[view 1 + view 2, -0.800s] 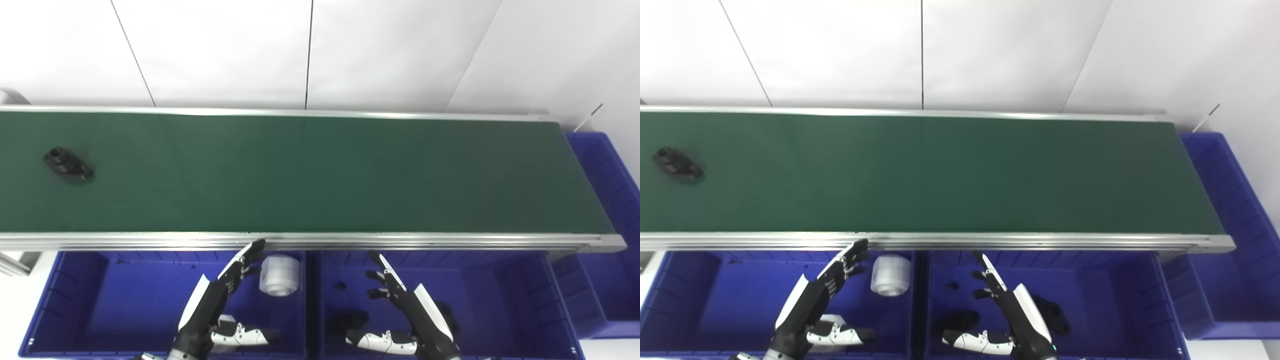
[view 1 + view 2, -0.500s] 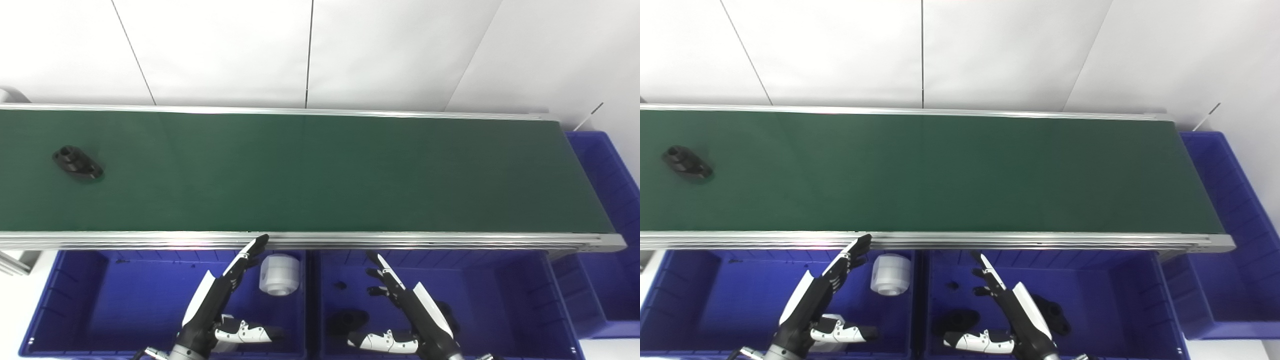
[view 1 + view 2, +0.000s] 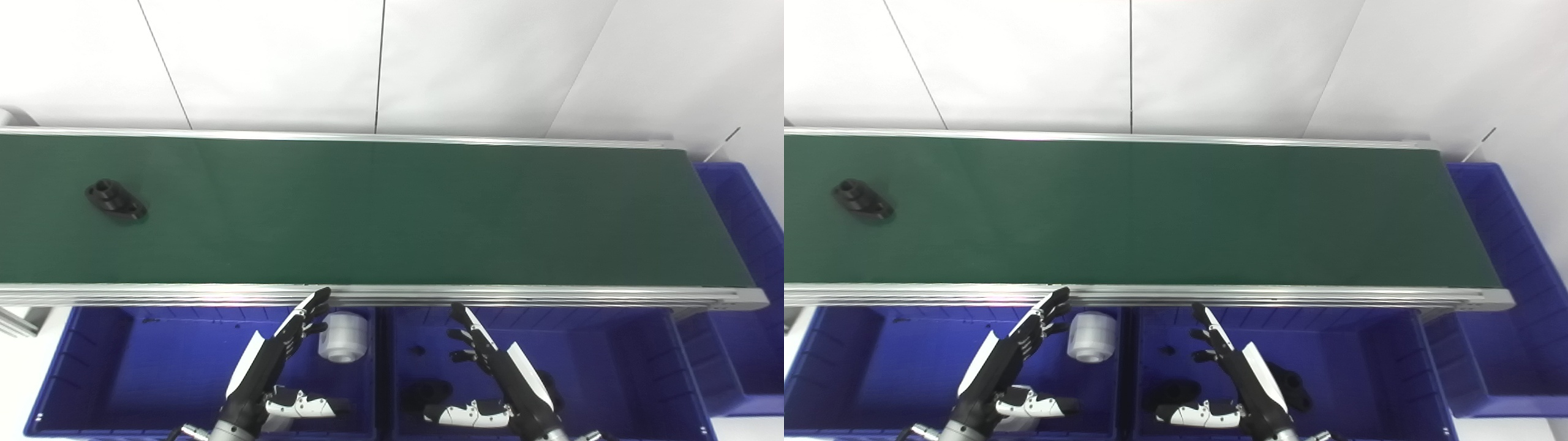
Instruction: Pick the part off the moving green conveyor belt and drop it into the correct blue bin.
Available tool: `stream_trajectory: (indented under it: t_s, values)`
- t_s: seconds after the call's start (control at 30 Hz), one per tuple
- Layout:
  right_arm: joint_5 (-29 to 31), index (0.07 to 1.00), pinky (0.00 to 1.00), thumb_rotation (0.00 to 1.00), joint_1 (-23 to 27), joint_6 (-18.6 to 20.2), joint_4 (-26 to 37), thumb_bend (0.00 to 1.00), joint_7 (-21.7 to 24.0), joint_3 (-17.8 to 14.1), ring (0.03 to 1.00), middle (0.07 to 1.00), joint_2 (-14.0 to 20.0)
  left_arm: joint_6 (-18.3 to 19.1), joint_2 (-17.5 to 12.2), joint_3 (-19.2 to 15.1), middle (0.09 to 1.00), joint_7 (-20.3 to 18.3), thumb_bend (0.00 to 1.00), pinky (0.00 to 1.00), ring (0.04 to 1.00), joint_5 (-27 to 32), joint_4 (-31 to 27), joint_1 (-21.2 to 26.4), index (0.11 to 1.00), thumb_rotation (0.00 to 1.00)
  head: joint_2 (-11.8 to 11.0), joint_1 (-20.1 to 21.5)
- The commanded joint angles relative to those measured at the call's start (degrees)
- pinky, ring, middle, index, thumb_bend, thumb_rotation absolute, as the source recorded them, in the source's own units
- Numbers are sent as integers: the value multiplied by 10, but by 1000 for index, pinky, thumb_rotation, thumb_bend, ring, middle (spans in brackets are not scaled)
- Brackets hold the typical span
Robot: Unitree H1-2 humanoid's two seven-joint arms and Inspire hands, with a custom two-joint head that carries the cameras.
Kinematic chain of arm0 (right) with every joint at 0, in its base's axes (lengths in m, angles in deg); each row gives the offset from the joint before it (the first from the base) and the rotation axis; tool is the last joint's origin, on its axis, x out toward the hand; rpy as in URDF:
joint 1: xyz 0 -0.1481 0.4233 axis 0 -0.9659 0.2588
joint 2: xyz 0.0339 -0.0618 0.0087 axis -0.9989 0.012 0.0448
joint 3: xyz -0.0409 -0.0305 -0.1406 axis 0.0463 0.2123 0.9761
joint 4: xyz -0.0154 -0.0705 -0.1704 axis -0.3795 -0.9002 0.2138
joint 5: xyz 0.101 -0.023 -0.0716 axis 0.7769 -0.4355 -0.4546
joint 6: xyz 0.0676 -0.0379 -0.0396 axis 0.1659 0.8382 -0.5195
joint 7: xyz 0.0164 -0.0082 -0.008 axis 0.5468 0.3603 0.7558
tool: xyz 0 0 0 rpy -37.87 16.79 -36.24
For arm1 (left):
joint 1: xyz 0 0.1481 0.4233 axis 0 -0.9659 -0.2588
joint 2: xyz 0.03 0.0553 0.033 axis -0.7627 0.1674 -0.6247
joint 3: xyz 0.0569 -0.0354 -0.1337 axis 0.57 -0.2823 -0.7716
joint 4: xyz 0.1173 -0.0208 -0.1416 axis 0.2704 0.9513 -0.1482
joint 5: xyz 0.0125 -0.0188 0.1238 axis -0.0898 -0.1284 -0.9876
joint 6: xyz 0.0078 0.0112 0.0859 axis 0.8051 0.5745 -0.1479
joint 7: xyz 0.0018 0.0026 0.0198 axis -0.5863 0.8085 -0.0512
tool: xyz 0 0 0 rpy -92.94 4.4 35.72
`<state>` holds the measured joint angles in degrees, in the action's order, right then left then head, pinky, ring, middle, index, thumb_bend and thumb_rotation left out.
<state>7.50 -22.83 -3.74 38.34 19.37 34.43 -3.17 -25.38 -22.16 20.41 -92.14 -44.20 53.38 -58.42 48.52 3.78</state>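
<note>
A black flanged part (image 3: 116, 200) lies on the green conveyor belt (image 3: 392, 214) near its left end. Both hands hover low over the blue bins in front of the belt, far from the part. My left hand (image 3: 272, 361) is open above the left bin (image 3: 92, 373), fingers stretched toward the belt's near rail. My right hand (image 3: 499, 373) is open above the middle bin (image 3: 618, 367), thumb spread sideways. Neither hand holds anything.
A white cylindrical part (image 3: 343, 335) rests in the left bin by my left hand. Black parts (image 3: 425, 392) lie in the middle bin, one partly hidden behind my right hand. A third blue bin (image 3: 744, 245) stands at the belt's right end.
The black part has ridden the belt to the right. My left hand has stretched slightly toward the rail; my right hand has hardly moved.
</note>
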Motion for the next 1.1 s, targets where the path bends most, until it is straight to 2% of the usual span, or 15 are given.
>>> stream_trajectory:
  t_s: [0.0, 0.1, 0.33, 0.5, 0.57, 0.73, 0.9, 0.93, 0.97, 1.0, 1.07]
  values:
    - [12, 1000, 724, 246, 0, -6, 14, 799, -7, -5, 871, 951, -5, -14, 1, -3, 946, -2, 842, 815, 906, -5, -11, 2, 914, 332, 0, -1]
    - [5, 1000, 721, 275, 1, -10, 14, 805, -10, -6, 868, 951, -5, -14, 1, -4, 944, -2, 834, 807, 903, -12, -12, 1, 913, 341, -2, -1]
    - [-14, 1000, 801, 346, 2, -39, 6, 819, -28, -7, 922, 982, -3, -15, 3, -3, 938, -5, 841, 808, 900, -13, -8, 3, 909, 362, -9, -4]
    - [-27, 1000, 896, 409, 4, -42, 2, 845, -38, -7, 958, 987, -2, -15, 5, -3, 933, -3, 855, 820, 903, -14, -6, 4, 902, 364, -14, -5]
    - [-29, 1000, 900, 419, 4, -43, -1, 847, -39, -7, 964, 993, 0, -15, 6, -1, 933, -2, 855, 821, 903, -15, -2, 5, 901, 366, -20, -9]
    - [-15, 1000, 904, 416, -1, -90, -6, 847, -55, -13, 959, 994, 4, -16, 10, 17, 932, 16, 848, 830, 908, -32, 21, 14, 899, 371, -60, -65]
    - [-16, 994, 830, 409, 2, -160, 10, 813, -78, -30, 913, 955, 10, -16, 19, 35, 923, 39, 860, 835, 908, -46, 36, 16, 890, 379, -95, -115]
    - [-13, 978, 791, 390, 4, -170, 13, 804, -82, -34, 891, 941, 10, -16, 20, 37, 927, 42, 867, 840, 913, -48, 40, 16, 889, 385, -95, -115]
    - [-10, 972, 780, 390, 8, -173, 20, 803, -86, -41, 885, 935, 9, -16, 23, 41, 928, 45, 868, 843, 916, -51, 45, 18, 888, 385, -108, -126]
    - [-8, 970, 778, 401, 11, -175, 25, 805, -88, -46, 884, 931, 9, -16, 24, 43, 929, 48, 868, 846, 920, -52, 48, 19, 887, 381, -108, -126]
    - [7, 963, 779, 396, 27, -181, 33, 805, -90, -58, 876, 917, 9, -16, 27, 51, 928, 57, 871, 851, 925, -52, 59, 25, 884, 375, -122, -137]
